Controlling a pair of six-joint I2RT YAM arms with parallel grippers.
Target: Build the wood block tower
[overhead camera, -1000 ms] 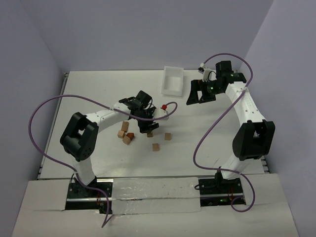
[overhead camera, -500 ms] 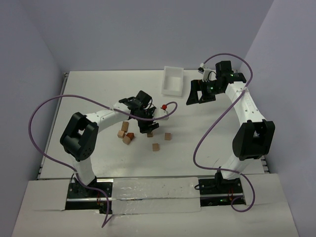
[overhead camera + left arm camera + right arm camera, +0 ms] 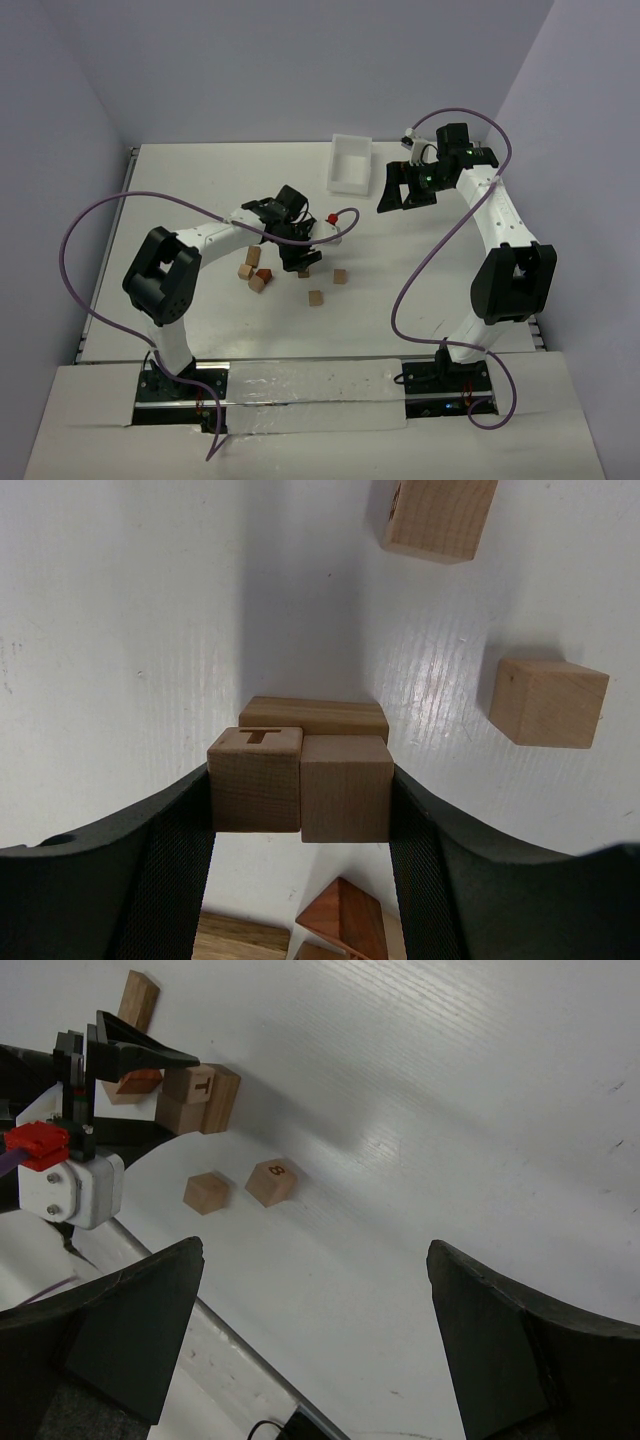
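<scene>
The left gripper (image 3: 300,785) is clamped on 2 wooden cubes held side by side: the lettered cube (image 3: 255,780), marked "T", and the plain cube (image 3: 345,788). A flat block (image 3: 313,718) touches them from behind. Nearby on the table lies a numbered cube (image 3: 271,1181) reading "8". The right gripper (image 3: 312,1260) hangs spread wide and empty near the white tray (image 3: 350,165).

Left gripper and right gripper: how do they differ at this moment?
The left gripper is closed on two wooden cubes held side by side; the right gripper stands wide open, holding nothing. The left gripper sits among the loose blocks; the right gripper is off beside the white tray, away from them. Both are black two-finger grippers.
</scene>
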